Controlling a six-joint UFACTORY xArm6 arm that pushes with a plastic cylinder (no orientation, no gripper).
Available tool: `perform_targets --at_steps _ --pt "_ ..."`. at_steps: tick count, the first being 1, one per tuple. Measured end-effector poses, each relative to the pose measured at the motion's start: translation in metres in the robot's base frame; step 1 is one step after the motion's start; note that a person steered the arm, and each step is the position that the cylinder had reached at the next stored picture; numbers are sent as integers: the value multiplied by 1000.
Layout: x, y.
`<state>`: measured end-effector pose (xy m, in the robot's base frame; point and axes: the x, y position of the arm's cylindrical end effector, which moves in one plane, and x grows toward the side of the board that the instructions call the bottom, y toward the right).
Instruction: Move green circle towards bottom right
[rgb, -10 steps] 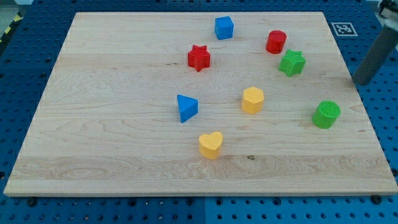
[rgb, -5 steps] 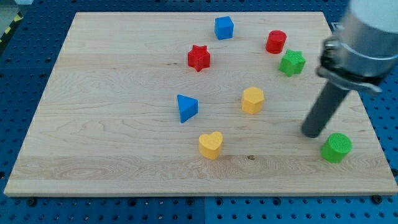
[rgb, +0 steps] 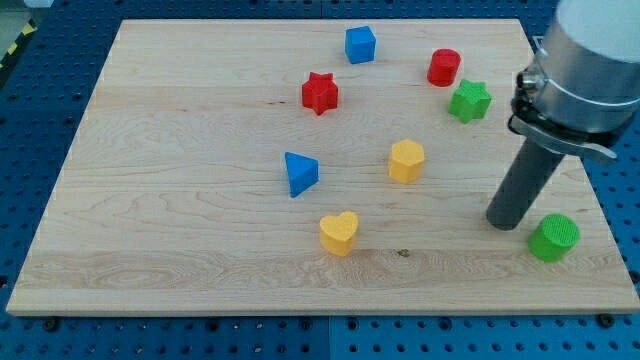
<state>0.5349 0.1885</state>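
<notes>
One push lined up — my tip (rgb: 504, 222) stood just up-left of the green circle (rgb: 553, 238), placed to drive it toward the table's (rgb: 180, 230) bottom-right corner; no gripper was fitted, only a rod.

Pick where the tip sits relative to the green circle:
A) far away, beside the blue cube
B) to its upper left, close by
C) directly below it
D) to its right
B: my tip rests just to the upper left of the green circle.
</notes>
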Motion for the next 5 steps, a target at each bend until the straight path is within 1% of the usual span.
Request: perform_targets --at_steps 1,2,3,4,5 --pt "24 13" --pt "20 12" --pt "-38 15" --pt "-13 62" --pt "14 63"
